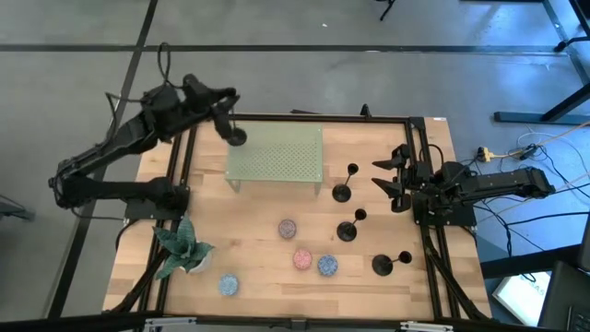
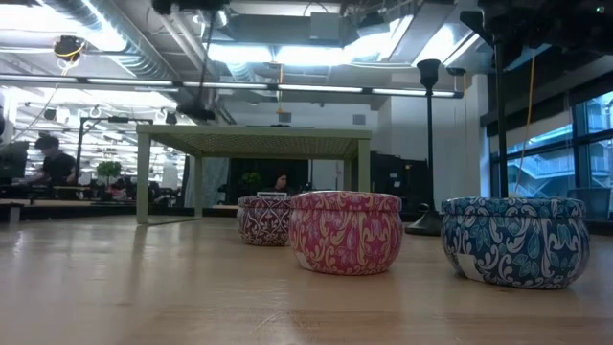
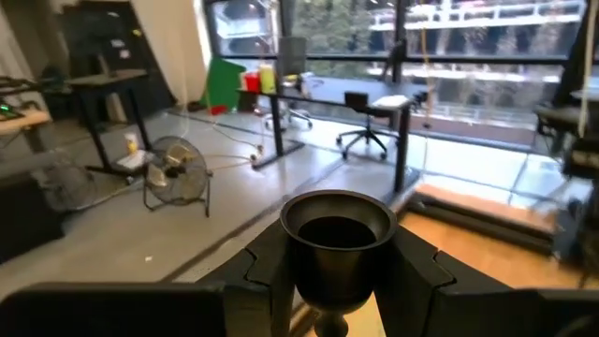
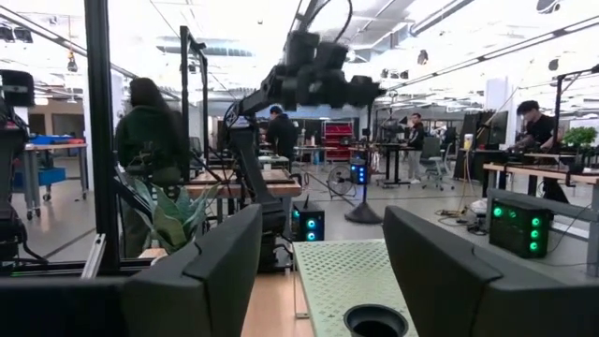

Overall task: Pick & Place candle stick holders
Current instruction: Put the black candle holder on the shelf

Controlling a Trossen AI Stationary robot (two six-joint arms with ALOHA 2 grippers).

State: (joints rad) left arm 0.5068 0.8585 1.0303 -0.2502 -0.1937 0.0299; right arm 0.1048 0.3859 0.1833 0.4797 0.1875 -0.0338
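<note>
High view is giving the whole layout: the left hand (image 1: 228,118) is hanging over the far left corner of the pale green perforated stand (image 1: 276,155), clenched around a candle stick holder (image 1: 236,136) whose round base is showing dark against the stand's top. The other three holders are standing on the wooden bench (image 1: 258,267) to the right of the stand: one (image 1: 342,192) just off the stand's right edge, one (image 1: 348,231) nearer the middle, one (image 1: 382,265) toward the near right corner. Four small round candles are sitting in the near half, a mauve one (image 1: 288,227), a pink one (image 1: 302,259), a blue one (image 1: 326,266) and a paler blue one (image 1: 228,285) near a potted plant (image 1: 182,247) at the left edge. The right hand (image 1: 395,184) is waiting at the right edge with its jaws standing apart, grasping nothing.

Left wrist view is showing what the overhead cannot: the held holder's cup (image 3: 338,245) sitting upright between the two dark fingers (image 3: 257,276), which are pressing on it from both sides.

Low view is adding the patterned sides of three candle tins, mauve (image 2: 263,219), pink (image 2: 346,231) and blue (image 2: 514,241), with the stand (image 2: 254,144) behind them and one holder's thin stem (image 2: 428,144) rising at the right. The right hand is showing at the top right there.

Right wrist view is looking between its own spread fingers (image 4: 220,267) across the stand's top (image 4: 346,276), with a holder's cup (image 4: 375,321) just ahead and the left arm (image 4: 314,80) raised beyond. People are standing in the room behind.
</note>
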